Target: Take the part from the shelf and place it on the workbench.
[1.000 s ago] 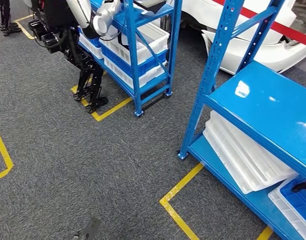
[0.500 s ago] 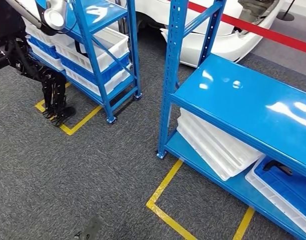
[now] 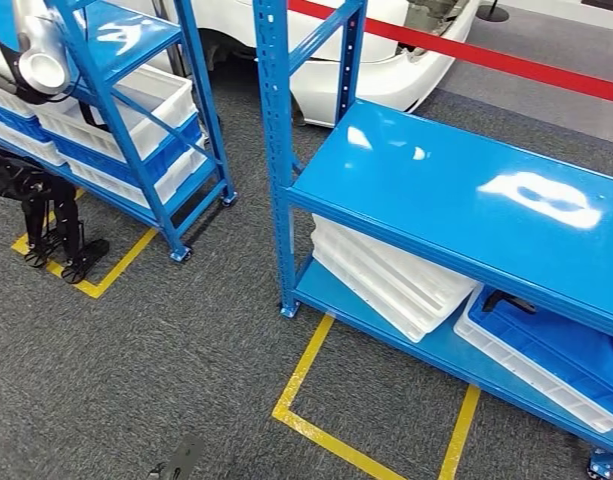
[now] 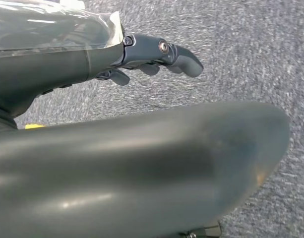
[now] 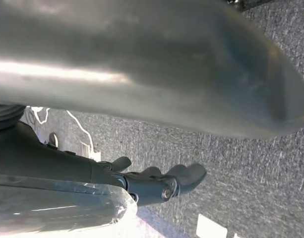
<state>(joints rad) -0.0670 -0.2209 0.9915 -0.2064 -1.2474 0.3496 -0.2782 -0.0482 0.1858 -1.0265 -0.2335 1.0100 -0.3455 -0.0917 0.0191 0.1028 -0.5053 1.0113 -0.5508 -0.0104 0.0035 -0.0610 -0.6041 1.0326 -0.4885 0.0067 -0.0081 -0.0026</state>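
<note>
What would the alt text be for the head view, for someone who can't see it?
A blue metal shelf rack stands on grey carpet, its bare top shelf glossy. Its lower shelf holds stacked white trays and a blue-lined bin. A second blue rack with white bins stands further left, with yellow floor tape between.

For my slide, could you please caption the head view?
Blue shelf with white trays and a blue bin on grey carpet.
</note>
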